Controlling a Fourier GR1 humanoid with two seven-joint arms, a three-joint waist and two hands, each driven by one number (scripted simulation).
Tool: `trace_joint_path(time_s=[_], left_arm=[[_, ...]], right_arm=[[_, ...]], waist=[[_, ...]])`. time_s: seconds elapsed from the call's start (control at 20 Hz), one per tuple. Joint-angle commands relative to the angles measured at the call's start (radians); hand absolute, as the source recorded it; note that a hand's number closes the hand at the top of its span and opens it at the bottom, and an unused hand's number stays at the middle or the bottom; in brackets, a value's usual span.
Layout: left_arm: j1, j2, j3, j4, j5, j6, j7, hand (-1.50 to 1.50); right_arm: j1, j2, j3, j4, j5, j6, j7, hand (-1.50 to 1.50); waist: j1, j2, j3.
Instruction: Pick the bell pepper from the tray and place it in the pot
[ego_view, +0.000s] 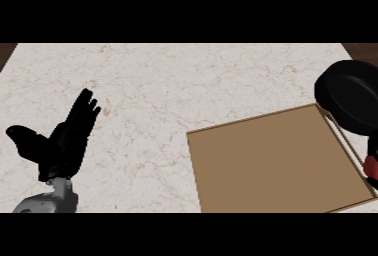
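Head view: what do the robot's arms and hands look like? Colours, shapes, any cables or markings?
The left hand is matte black, with long slim fingers and a thicker thumb set apart. It sits on a short grey forearm, rounded and metallic-looking at the wrist. No cables or markings show. At the view's right edge the right hand is only a black sliver beside something red; its shape cannot be made out.

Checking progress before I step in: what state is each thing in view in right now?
Left hand: open, fingers straight, resting at the view's left.
Right hand: at the right edge, mostly cut off; grip unclear.
Bell pepper: only red bits show beside the right hand.
Tray: flat on the counter, nothing lying on its visible floor.
Pot: upright past the tray's far corner, inside dark.
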Motion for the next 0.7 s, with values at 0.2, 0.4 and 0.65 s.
trace_joint_path(time_s=[0.2, 0.4, 0.65], left_arm=[[-0.006, -0.017, -0.033, -0.009, -0.005, -0.008, 0.004, 0.00], [-0.042, 0.020, -0.013, -0.008, 0.017, -0.046, 0.030, 0.00], [-0.033, -0.003, -0.036, -0.001, 0.000, -0.034, 0.028, 0.00]], right_arm=[[-0.070, -0.295, -0.498, 0.324, -0.214, -0.031, -0.126, 1.50], [-0.077, -0.459, -0.594, 0.483, -0.296, 0.025, -0.300, 1.50], [-0.112, -0.575, -0.659, 0.582, -0.380, 0.009, -0.416, 1.50]], waist=[[0.059, 0.000, -0.001], [0.076, 0.000, -0.003], [0.087, 0.000, -0.003]])
